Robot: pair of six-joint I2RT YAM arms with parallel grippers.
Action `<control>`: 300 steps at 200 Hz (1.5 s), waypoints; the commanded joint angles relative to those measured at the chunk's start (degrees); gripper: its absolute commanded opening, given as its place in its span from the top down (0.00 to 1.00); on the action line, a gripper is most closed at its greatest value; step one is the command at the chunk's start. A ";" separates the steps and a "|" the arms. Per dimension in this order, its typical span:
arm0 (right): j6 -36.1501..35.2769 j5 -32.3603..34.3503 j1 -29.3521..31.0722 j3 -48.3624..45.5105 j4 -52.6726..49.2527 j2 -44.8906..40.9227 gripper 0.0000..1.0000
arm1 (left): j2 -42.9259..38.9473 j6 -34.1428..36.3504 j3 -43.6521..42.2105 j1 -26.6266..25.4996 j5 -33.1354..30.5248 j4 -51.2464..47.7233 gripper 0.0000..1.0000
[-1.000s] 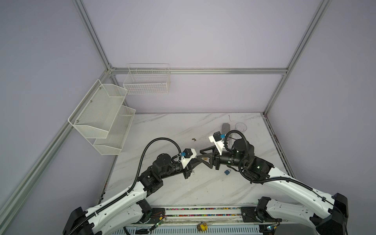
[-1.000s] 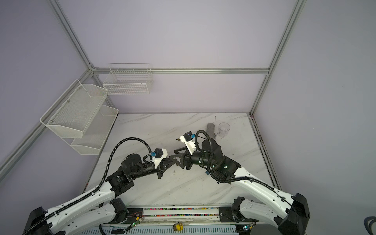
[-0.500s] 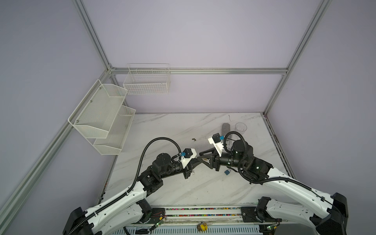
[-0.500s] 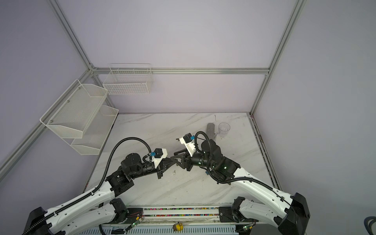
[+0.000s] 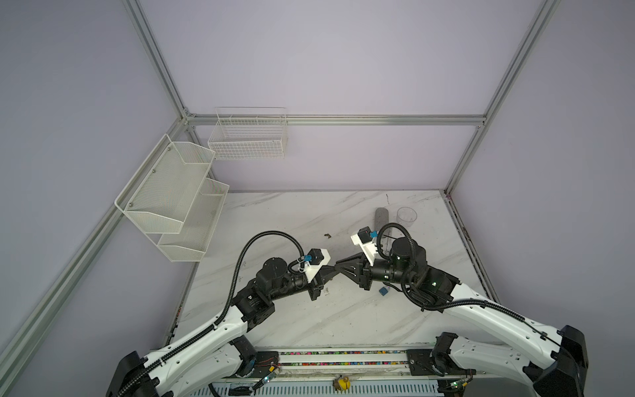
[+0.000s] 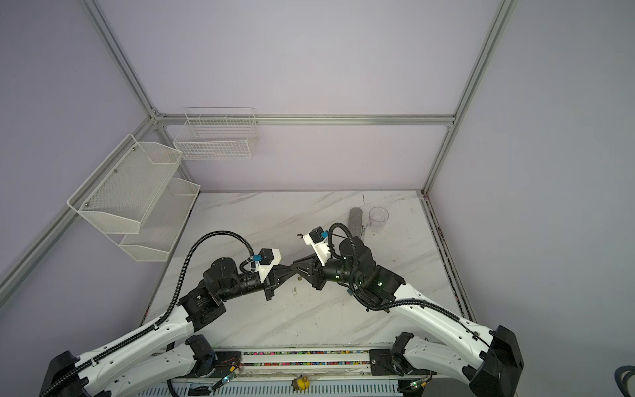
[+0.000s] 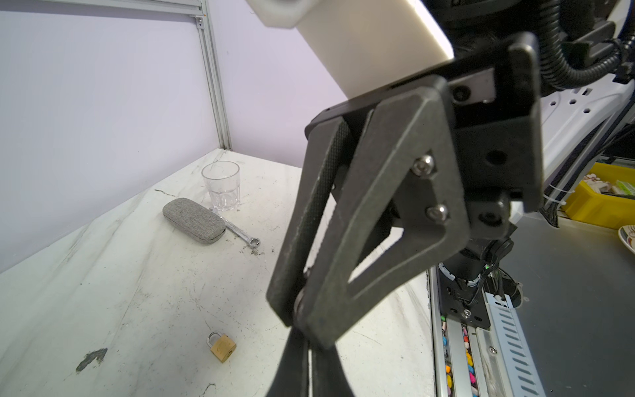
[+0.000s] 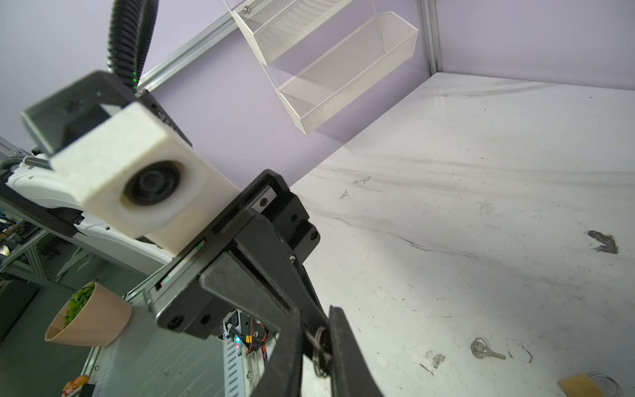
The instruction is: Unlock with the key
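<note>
My two grippers meet tip to tip above the middle of the table. The left gripper (image 5: 336, 272) (image 7: 302, 331) is shut, its fingers pressed together on a thin key that hardly shows. The right gripper (image 5: 341, 266) (image 8: 314, 311) has its fingers drawn in round the left fingertips. A metal key ring (image 8: 321, 349) hangs in the narrow gap, and a round bit of metal (image 7: 299, 304) shows between its tips. The brass padlock (image 7: 221, 345) (image 8: 580, 386) lies on the table below, locked. Another key (image 8: 486, 350) with a ring lies beside it.
A clear tumbler (image 7: 221, 185), a grey fabric case (image 7: 194, 220) and a wrench (image 7: 237, 232) lie at the back right. A small blue block (image 5: 383, 291) sits under the right arm. White mesh shelves (image 5: 171, 199) and a wire basket (image 5: 249, 137) hang on the left and back walls.
The right gripper's jaws have closed in on the key at the left gripper's tips. Both arms have stayed almost in place.
</note>
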 commanded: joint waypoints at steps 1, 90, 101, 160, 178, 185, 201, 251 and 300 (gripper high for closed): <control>-1.26 0.24 -0.59 0.64 -0.64 -0.34 0.86 | -0.24 -1.05 5.28 0.66 2.35 2.20 1.00; -0.12 1.91 -1.02 1.53 -1.01 -0.95 1.00 | 0.13 -1.91 5.83 1.32 2.70 0.77 1.00; 0.75 1.95 -1.27 1.89 -0.92 -0.99 1.00 | 0.03 -2.39 5.92 1.40 1.96 0.42 0.95; 10.65 4.65 -4.35 3.90 2.06 0.41 1.00 | -3.78 -15.18 0.96 1.60 -6.42 6.36 0.57; 15.09 5.47 -4.37 3.78 5.62 1.44 1.00 | -4.35 -23.78 -1.25 1.60 -9.15 13.03 0.54; 17.03 6.50 -4.27 3.16 7.79 1.45 1.00 | -3.95 -26.28 -1.97 1.63 -9.84 16.15 0.53; 21.82 7.69 -4.32 1.92 12.87 1.55 1.00 | -2.17 -33.93 -2.19 1.51 -13.27 20.06 0.53; 31.10 11.45 -4.24 -1.63 23.82 1.71 1.00 | 1.20 -48.81 -2.68 -2.82 -27.76 28.95 0.61; 34.61 13.98 -3.32 -2.85 28.67 1.89 1.00 | 3.30 -52.71 -1.61 -4.54 -30.11 32.70 0.67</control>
